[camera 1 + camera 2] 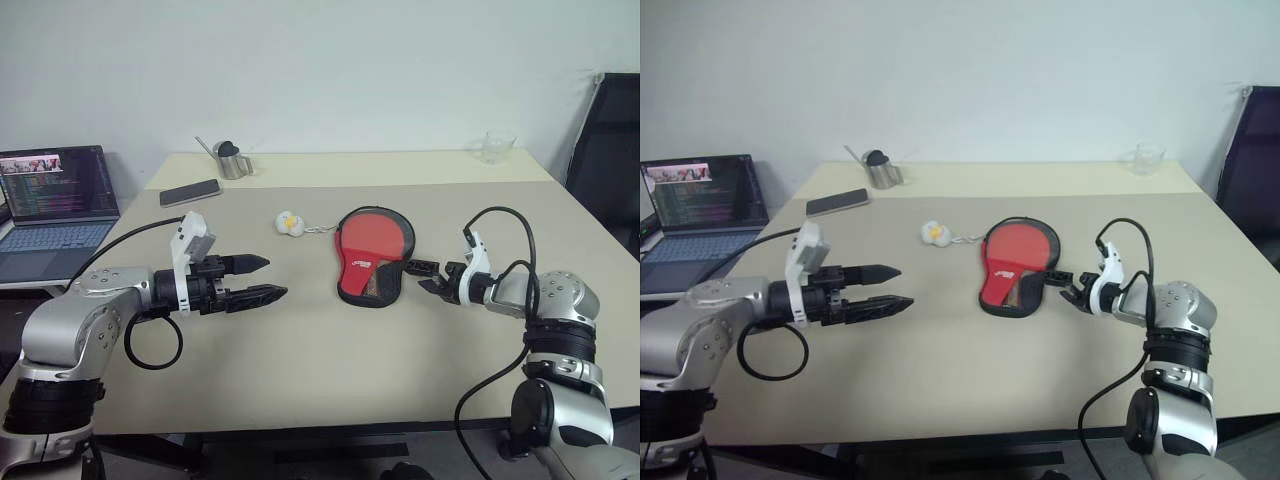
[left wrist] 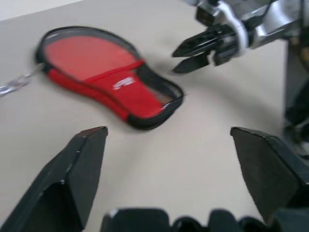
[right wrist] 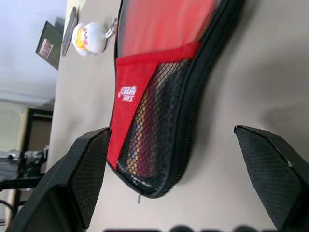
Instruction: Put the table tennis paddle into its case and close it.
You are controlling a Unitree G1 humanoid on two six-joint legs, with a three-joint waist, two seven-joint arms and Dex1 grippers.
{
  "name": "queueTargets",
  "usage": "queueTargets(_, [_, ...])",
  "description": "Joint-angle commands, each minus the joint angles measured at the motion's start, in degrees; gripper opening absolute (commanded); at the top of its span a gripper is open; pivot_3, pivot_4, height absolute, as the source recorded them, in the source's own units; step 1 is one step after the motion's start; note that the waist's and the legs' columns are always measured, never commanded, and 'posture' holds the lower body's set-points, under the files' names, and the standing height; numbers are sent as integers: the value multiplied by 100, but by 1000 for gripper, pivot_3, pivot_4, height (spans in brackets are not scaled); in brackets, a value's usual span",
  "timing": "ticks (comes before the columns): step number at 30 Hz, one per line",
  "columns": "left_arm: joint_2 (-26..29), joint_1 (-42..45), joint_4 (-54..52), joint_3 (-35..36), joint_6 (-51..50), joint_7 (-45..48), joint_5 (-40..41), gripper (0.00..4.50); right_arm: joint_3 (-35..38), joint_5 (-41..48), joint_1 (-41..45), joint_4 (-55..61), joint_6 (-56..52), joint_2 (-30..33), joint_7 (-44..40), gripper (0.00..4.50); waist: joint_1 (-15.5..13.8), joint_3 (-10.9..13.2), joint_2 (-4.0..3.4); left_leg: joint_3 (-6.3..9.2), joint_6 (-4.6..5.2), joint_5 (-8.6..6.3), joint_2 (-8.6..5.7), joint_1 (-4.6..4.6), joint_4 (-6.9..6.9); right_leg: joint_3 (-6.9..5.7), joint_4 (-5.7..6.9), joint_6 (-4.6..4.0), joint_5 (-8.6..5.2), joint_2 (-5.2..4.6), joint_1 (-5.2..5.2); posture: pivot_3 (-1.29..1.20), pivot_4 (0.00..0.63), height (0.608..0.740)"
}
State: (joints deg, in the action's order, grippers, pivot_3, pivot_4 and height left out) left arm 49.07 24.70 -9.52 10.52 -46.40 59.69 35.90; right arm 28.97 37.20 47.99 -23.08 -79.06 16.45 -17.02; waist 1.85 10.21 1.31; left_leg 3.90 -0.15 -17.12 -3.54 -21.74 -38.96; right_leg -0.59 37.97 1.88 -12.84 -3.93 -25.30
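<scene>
The case (image 1: 373,258) lies flat on the desk (image 1: 300,370), red side up, with its white charm (image 1: 290,223) just beside the round end. Through the mesh pocket I can see something of wood colour, and I judge that the paddle is already inside, though the paddle itself I cannot see plainly. The black zip rim runs around the edge; whether it is fully closed I cannot tell, so closing or checking the zip may be what is left.

My left pincer (image 1: 262,279) hovers wide open and empty, well apart from the case. My right pincer (image 1: 427,275) is also open and empty, just beside the narrow handle end.
</scene>
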Motion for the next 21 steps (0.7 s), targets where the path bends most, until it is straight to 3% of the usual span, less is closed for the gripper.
queueTargets(1, [242,-86,-161,68,274,-263,-360,4446,9,103,185,-54,131,-51,-42,4500,-2,0,0,0,0,0,0,0,0,-1,-1,0,0,0,0,0,150,740])
queueTargets(5, [449,-397,-147,-32,588,-313,-757,4446,-153,77,205,-120,251,-247,-54,4500,4,-1,-2,0,0,0,0,2,3,1,-2,0,0,0,0,0,150,740])
queueTargets(21, [607,-890,-887,416,198,-521,-523,4446,-365,100,248,-452,709,-948,204,4500,28,-1,-2,0,2,-1,3,6,4,1,0,0,0,2,1,0,150,740])
